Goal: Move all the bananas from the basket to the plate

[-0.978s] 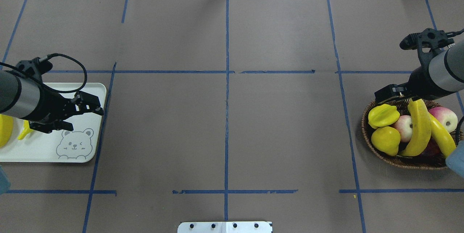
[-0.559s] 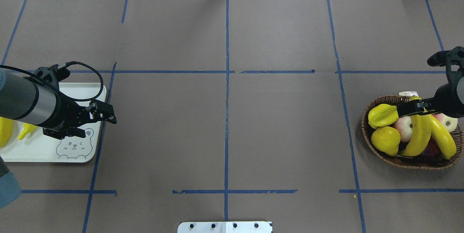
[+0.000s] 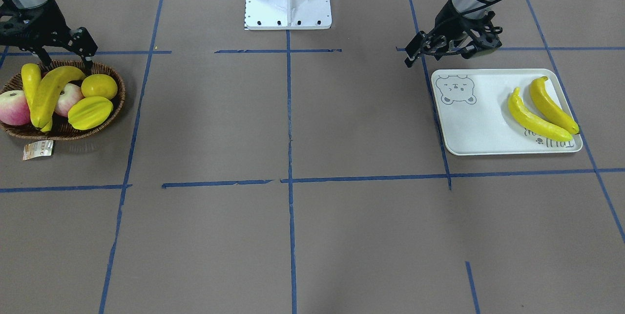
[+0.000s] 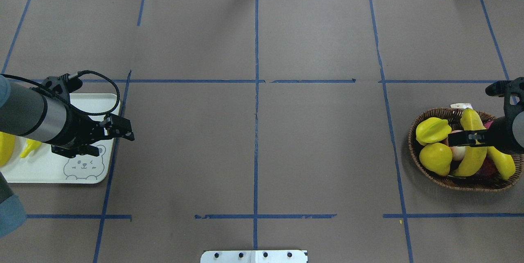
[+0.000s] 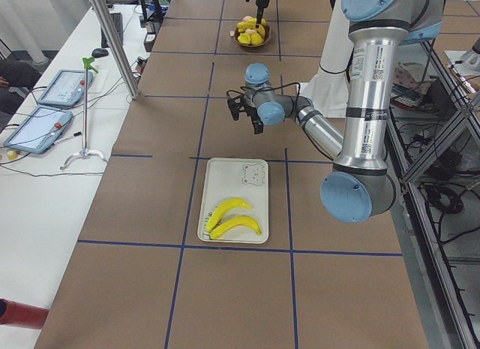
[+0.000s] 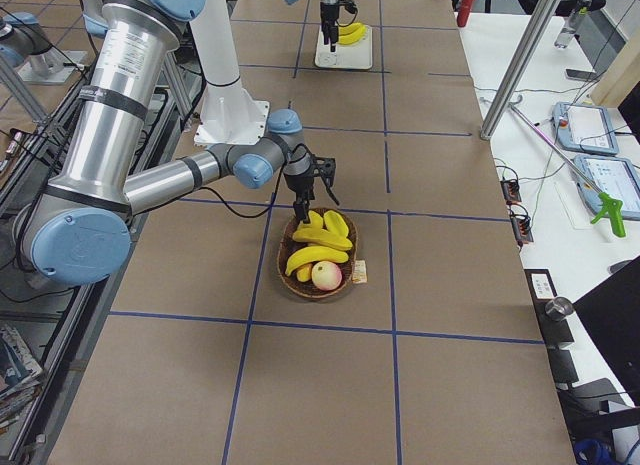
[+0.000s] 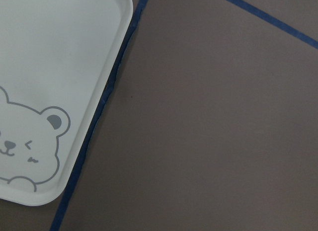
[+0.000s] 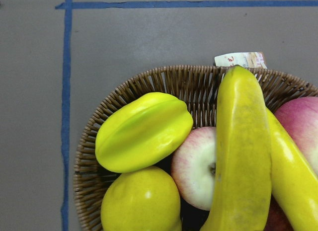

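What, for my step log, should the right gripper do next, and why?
Probably lower the right gripper onto the top banana in the basket: its jaws look open above it, and only two bananas lie on the plate so far.

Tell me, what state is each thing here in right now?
Plate, lying flat, partly filled.
Plate bananas, two, lying side by side.
Basket, upright, well filled.
Basket bananas, two, not yet moved.
Left end effector, open, empty, near the plate's bear corner.
Right end effector, open, empty, above the basket.
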`<state>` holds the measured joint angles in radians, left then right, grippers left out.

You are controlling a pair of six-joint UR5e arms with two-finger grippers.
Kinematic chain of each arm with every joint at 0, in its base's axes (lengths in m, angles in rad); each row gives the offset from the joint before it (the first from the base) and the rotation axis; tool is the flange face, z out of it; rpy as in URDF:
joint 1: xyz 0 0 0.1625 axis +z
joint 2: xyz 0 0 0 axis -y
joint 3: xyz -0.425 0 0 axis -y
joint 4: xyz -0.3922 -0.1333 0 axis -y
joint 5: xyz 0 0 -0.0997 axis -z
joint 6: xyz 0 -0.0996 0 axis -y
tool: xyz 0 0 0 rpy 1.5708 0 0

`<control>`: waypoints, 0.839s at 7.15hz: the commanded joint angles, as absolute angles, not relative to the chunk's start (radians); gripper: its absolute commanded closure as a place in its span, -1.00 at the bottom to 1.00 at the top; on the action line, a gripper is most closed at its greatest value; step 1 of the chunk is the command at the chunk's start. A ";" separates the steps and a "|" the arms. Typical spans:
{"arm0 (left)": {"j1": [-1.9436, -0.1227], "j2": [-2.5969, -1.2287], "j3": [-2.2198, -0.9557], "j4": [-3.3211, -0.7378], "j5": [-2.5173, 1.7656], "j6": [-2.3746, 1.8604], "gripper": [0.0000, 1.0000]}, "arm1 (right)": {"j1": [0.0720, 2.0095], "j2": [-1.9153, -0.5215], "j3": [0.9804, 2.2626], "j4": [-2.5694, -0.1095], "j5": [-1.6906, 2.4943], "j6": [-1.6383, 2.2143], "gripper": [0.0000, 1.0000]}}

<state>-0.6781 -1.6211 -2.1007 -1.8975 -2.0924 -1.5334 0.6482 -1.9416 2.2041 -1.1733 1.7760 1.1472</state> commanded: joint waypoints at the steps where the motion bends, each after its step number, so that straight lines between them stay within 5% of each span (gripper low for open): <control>1: -0.678 -1.621 -2.102 -1.898 -2.092 -1.534 -1.00 | 0.624 -1.982 2.152 -1.079 1.741 1.213 -0.99; 5: -0.676 -1.618 -2.102 -1.896 -2.091 -1.534 -1.00 | 0.612 -1.979 2.066 -1.029 1.735 1.213 -0.96; 6: -0.676 -1.618 -2.102 -1.896 -2.091 -1.534 -1.00 | 0.612 -1.974 2.066 -1.029 1.735 1.215 -0.67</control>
